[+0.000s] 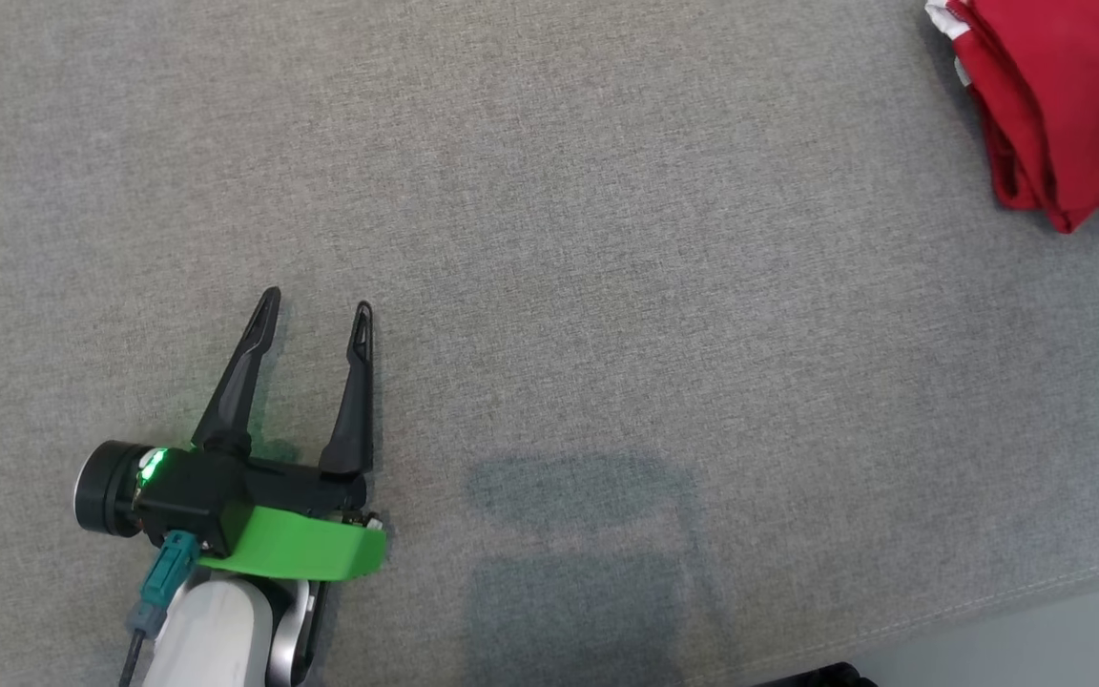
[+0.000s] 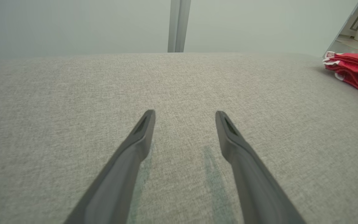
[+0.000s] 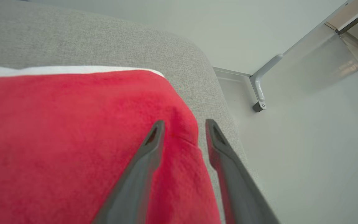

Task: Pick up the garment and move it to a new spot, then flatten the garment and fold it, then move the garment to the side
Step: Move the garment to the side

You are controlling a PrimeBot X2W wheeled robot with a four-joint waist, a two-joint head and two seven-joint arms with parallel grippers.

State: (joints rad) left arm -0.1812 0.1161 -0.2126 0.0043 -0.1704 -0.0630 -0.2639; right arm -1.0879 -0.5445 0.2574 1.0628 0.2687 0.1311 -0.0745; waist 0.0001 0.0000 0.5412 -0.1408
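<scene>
So the right gripper (image 3: pixel 185 122) has its two fingers spread apart, nothing pinched. It hovers right over the right edge of the garment (image 3: pixel 57 130), with one finger above the red cloth and the other just past its edge, over the grey cushion (image 3: pixel 216 93). The left gripper (image 1: pixel 317 300) is wide open too and holds nothing. It sits low over bare cushion at the lower left of the head view, fingers pointing away from the robot (image 2: pixel 185 112). The garment (image 1: pixel 1065 95) is a folded red stack way off in the far right corner of the cushion (image 1: pixel 607 286), well apart from the left gripper. Its folded layers face the middle of the cushion, with white trim (image 1: pixel 941 14) peeking out at the far end. That visible side runs away from the robot, leaning a bit left, but the frame cuts the stack off, so I can't tell its real long axis. From the left wrist it shows as a low layered pile (image 2: pixel 356 70) at the cushion's right edge. Nothing sits between the grippers and the cloth, just plain grey fabric. Past the cushion's rounded corner there's pale floor (image 3: pixel 306 140) with a metal bracket (image 3: pixel 261 90), and a pale post (image 2: pixel 179 25) stands behind the far edge.
</scene>
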